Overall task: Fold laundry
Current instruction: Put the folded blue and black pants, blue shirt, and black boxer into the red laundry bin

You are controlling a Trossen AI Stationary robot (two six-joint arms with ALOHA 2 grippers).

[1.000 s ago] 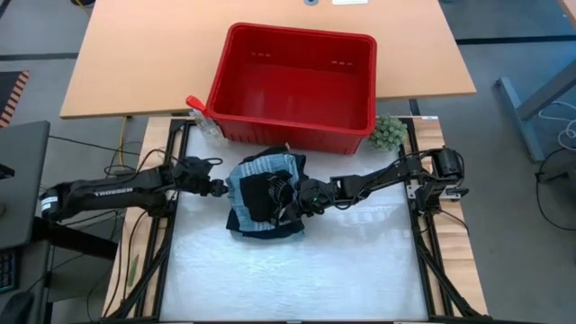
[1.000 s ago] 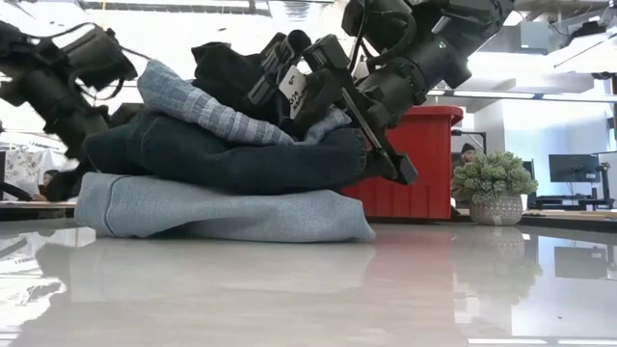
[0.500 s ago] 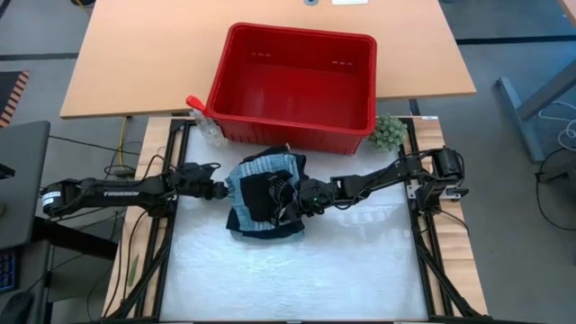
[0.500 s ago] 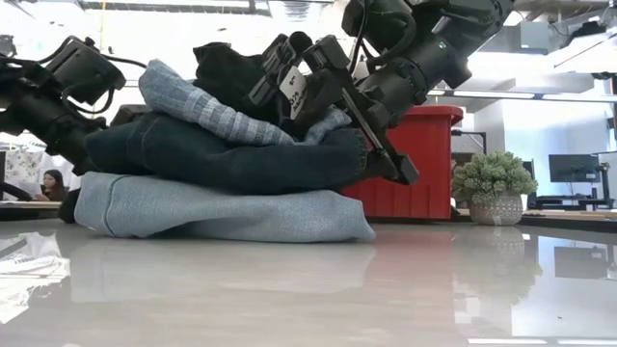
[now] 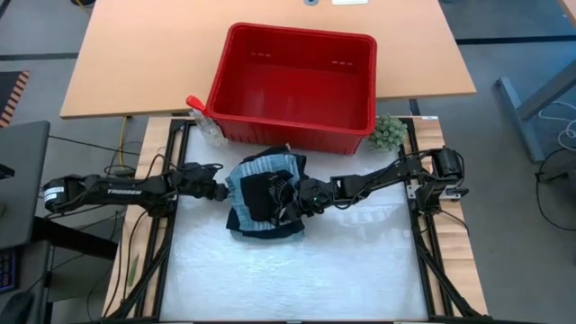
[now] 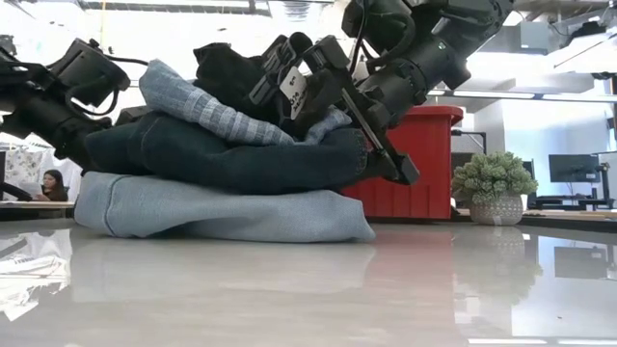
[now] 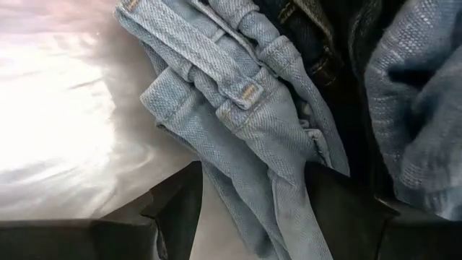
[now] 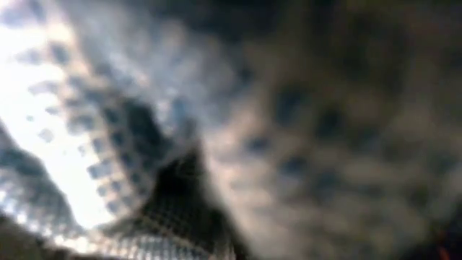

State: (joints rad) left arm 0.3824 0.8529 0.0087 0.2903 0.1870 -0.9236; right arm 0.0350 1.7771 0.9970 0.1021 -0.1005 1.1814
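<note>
Right now my left gripper sits at the left edge of the laundry pile, its fingers spread with a fold of the light blue denim running between them; they stand either side of the cloth, and I cannot tell whether they actually bite on it. My right gripper is on the opposite side, pressed into the top of the stack with its jaws wide, one finger lying over the upper layers and the other angled down past the dark navy garment; its own camera is buried in cloth and tells me nothing. The pile rests on the white table top between the two arms, light blue at the bottom, navy over it, the grey-blue striped piece and a black item on top. I judge the work well along: the garments are stacked roughly flat, though the edges look uneven, so squaring up or moving the stack seems to remain. Beyond the pile stands the red basket, empty, with a small green potted plant just beside its right corner and a red-capped bottle by its left. Nothing lies in the arms' way, though the basket wall is close behind the stack.
</note>
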